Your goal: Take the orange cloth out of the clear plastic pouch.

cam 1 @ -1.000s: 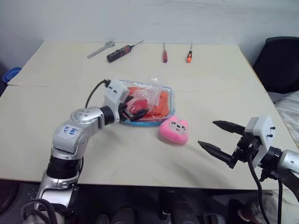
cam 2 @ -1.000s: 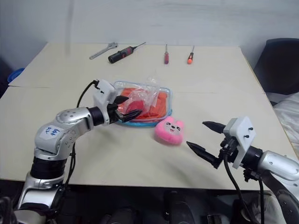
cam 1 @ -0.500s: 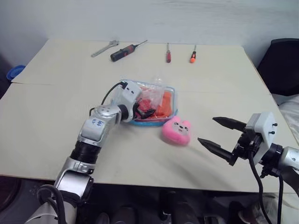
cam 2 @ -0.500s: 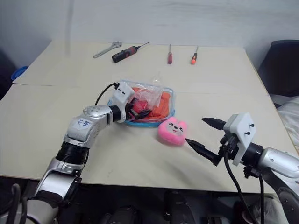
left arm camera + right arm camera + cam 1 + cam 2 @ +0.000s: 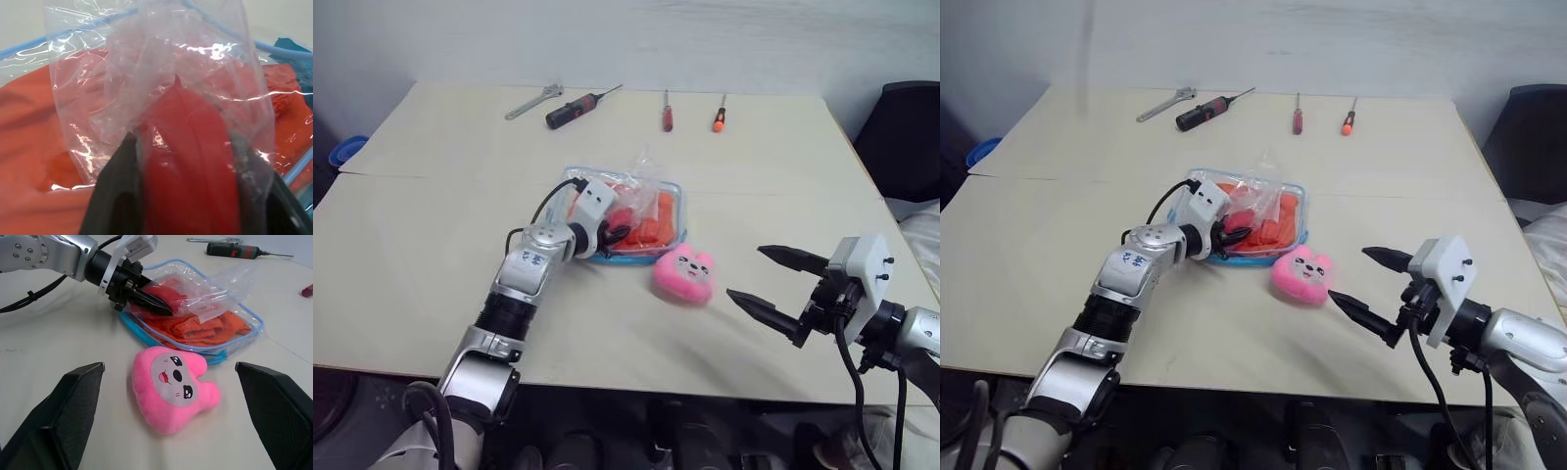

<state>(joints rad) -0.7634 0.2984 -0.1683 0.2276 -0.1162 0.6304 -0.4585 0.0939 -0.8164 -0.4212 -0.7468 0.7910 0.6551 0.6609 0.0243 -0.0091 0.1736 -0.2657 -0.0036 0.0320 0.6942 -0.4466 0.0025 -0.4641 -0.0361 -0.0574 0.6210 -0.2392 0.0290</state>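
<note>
We see pink plush toy [image 5: 682, 273] mid-table; crinkly bag w/ red ball [image 5: 195, 296]; far edge L→R: wrench [image 5: 530, 102], black-handled driver [image 5: 576, 106], red screwdriver [image 5: 667, 111], orange screwdriver [image 5: 719, 114].

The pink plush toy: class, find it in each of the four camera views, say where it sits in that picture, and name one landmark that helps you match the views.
Left eye view: pink plush toy, right of centre, in front of the clear plastic pouch.
Right eye view: just right of centre.
Left wrist view: not in it.
Right wrist view: lower centre.
Shared landmark: the pouch's light blue edge trim.
</note>
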